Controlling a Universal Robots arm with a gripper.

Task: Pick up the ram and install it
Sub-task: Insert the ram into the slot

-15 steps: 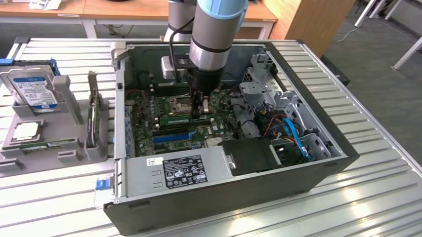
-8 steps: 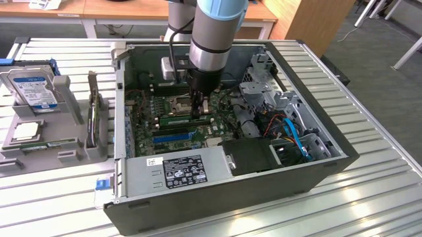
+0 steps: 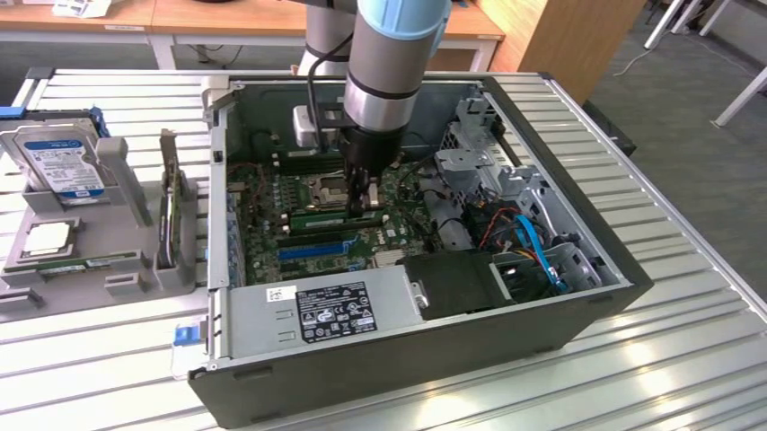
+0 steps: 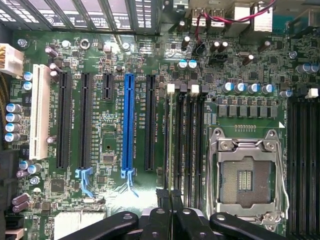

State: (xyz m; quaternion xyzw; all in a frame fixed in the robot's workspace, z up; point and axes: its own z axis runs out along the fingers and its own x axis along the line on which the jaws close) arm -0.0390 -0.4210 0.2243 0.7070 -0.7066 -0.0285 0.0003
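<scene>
Exterior view: pincer (image 3: 363, 205) narrow, jaws closed, tips on ram (image 3: 323, 218) top edge; prob. pressing it into mobo (image 3: 269, 206).

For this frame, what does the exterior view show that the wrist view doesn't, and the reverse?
Exterior view: the arm, the green ram under the claw, the hard drive and processor chip on the rack beside the case. Wrist view: the white expansion slot and round capacitors close up. Both: the shut claw, the blue slot, the empty processor socket.
</scene>
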